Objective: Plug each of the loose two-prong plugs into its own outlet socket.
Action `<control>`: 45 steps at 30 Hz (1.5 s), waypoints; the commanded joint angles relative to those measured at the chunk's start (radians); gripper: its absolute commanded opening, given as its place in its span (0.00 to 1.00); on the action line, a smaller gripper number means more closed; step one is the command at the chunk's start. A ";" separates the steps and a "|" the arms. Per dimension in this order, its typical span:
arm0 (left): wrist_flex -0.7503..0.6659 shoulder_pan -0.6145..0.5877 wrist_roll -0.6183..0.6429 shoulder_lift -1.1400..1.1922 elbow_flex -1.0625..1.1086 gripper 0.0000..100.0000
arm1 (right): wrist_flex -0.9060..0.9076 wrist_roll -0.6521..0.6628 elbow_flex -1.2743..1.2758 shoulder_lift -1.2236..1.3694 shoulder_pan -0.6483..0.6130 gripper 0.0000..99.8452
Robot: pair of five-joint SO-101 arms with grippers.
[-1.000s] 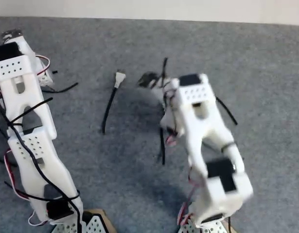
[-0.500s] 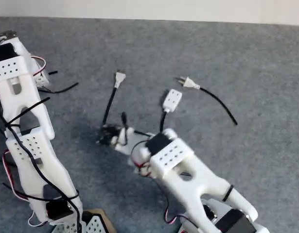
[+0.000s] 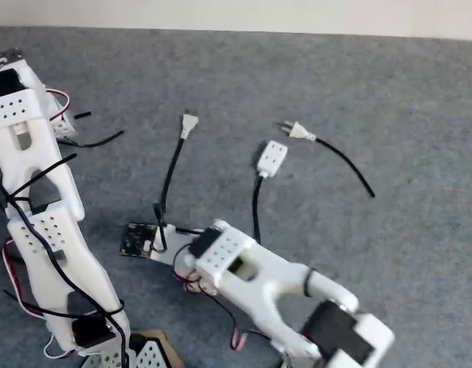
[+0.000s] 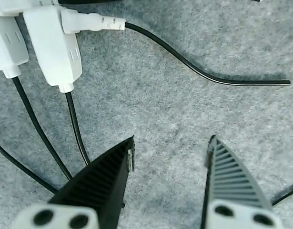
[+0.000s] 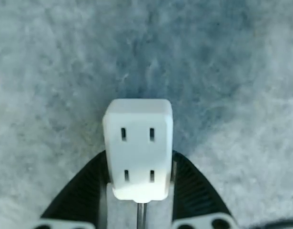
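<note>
Plugs mostly undone: loose plug (image 3: 297, 130) lies on carpet (image 3: 404, 84) just beside free socket (image 3: 272, 157); second loose plug (image 3: 189, 123) apart. White plug (image 4: 91, 21) looks seated in socket block (image 4: 53, 45). Your right end effector (image 5: 140, 157) clamps held socket (image 5: 138, 138); your left end effector (image 4: 172, 143) partly open, empty

Your left wrist camera clips one outlet socket (image 4: 8, 43) at the frame's edge, and three black cords (image 4: 75, 124) vanish behind a finger (image 4: 103, 181) of the left gripper (image 4: 172, 143). On the right wrist camera, the thin cord (image 5: 141, 215) of the white socket block (image 5: 138, 143) runs out of frame.
</note>
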 commanded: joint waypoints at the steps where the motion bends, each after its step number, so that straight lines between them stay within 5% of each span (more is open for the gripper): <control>1: 0.000 -0.013 -0.008 -0.059 -0.002 0.25 | -0.022 -0.038 -0.113 0.028 -0.002 0.01; 6: 0.000 -0.027 -0.017 -0.059 -0.002 0.25 | -0.016 -0.048 -0.128 0.002 0.053 0.02; 14: 0.000 -0.028 -0.051 -0.059 -0.002 0.25 | 0.045 -0.046 -0.128 -0.062 0.139 0.26; 29: 0.000 -0.028 -0.054 -0.058 -0.002 0.25 | 0.239 -0.041 -0.229 -0.186 0.157 0.27; 36: 0.000 -0.027 -0.054 -0.056 -0.001 0.25 | 0.355 0.170 -0.444 -0.217 0.446 0.27; 45: -0.005 -0.027 -0.055 0.039 -0.007 0.25 | 0.199 0.284 -0.677 0.234 0.723 0.27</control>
